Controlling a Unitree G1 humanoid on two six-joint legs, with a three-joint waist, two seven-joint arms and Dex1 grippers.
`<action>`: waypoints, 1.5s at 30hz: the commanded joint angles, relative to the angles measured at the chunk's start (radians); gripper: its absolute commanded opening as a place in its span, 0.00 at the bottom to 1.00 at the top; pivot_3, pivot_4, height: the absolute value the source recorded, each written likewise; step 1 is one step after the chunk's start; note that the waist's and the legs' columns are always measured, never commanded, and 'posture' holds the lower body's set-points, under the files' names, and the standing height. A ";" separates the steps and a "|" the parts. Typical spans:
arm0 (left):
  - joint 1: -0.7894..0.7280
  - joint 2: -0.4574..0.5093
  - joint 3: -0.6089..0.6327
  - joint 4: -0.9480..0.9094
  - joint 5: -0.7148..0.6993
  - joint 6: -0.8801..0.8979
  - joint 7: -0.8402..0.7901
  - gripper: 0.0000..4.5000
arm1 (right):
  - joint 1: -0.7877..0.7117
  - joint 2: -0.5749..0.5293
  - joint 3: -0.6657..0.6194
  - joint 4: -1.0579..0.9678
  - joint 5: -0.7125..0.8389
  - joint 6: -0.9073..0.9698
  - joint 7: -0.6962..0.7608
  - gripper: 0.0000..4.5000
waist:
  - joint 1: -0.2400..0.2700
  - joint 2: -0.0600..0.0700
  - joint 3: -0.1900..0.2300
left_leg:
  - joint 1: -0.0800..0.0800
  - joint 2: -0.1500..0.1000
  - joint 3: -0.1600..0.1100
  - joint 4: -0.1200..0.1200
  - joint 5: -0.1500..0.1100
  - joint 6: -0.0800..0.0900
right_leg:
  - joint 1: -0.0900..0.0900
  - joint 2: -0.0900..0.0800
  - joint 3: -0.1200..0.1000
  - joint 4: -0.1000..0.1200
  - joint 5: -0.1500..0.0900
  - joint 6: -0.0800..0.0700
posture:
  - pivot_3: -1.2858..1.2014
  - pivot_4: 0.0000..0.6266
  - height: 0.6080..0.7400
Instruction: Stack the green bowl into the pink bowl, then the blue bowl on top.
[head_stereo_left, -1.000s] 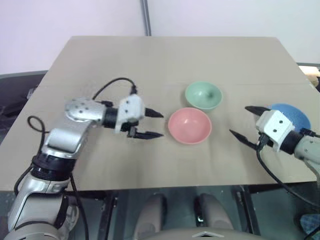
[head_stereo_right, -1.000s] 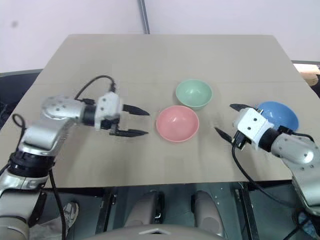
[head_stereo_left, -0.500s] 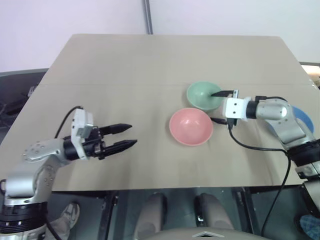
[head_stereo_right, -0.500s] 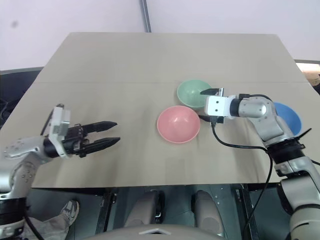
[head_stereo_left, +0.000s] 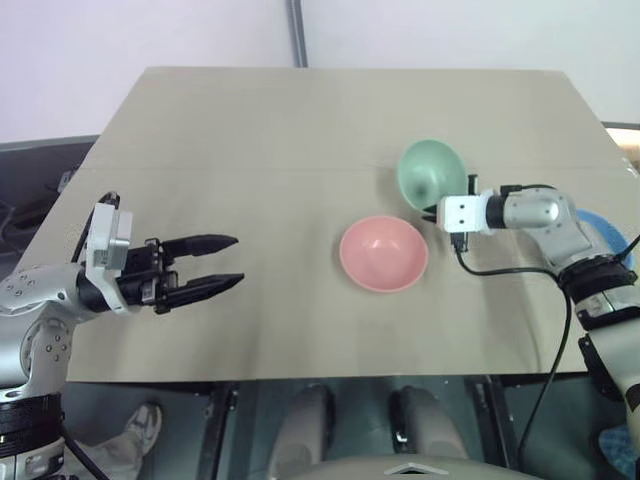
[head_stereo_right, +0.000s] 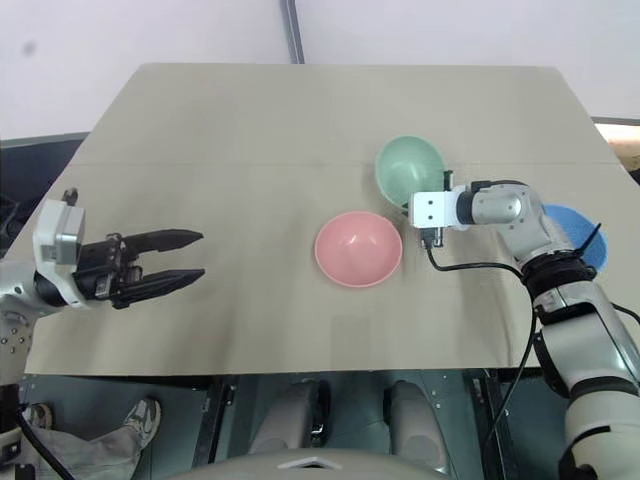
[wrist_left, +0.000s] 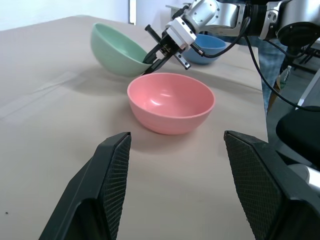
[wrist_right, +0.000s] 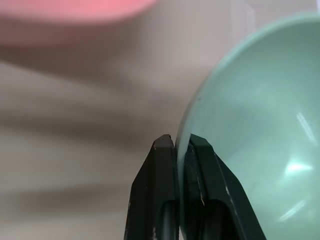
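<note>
Pinching green bowl (head_stereo_left: 430, 172) rim, right gripper (wrist_right: 176, 145) held it tilted, just beyond pink bowl (head_stereo_left: 384, 253); blue bowl (head_stereo_right: 575, 232) far right. Left gripper (head_stereo_left: 222, 262) fingers spread, empty. Risk: thin-edge pinch slipping, bowl dropping beside pink bowl.

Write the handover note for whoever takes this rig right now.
Right gripper: shut on the rim of the pale mint-green plastic bowl, which is tilted just off the table.
Left gripper: open, empty, off to the left.
Salmon-pink plastic bowl: upright, empty, beside the green one.
Sky-blue plastic bowl: behind the right arm, untouched.
Done: green bowl gripped.
Left: set green into pink, then blue on top.
</note>
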 joint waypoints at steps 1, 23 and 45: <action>-0.008 -0.021 -0.013 0.023 0.001 -0.021 0.005 0.70 | 0.044 -0.063 -0.114 -0.343 0.206 0.187 0.118 0.02 | 0.001 0.000 0.000 | 0.000 0.000 -0.001 -0.001 0.000 0.000 | 0.000 0.000 0.000 0.000 0.000 0.000 | 0.52 0.24 1.00; -0.144 -0.079 -0.163 0.128 0.047 -0.071 -0.033 0.70 | 0.415 -0.156 -0.466 -1.219 0.363 1.105 -0.118 0.69 | 0.022 -0.003 -0.002 | -0.002 -0.001 -0.003 0.001 0.002 -0.001 | 0.001 -0.002 -0.003 0.000 0.000 0.000 | 0.52 0.24 1.00; -0.192 -0.099 -0.209 0.114 0.045 -0.050 -0.056 0.70 | 0.691 -0.201 -0.556 -0.716 0.315 1.120 -0.238 0.41 | 0.003 -0.003 -0.002 | 0.000 0.001 0.001 -0.001 0.002 -0.001 | 0.001 0.002 0.001 -0.001 0.000 0.000 | 0.52 0.24 1.00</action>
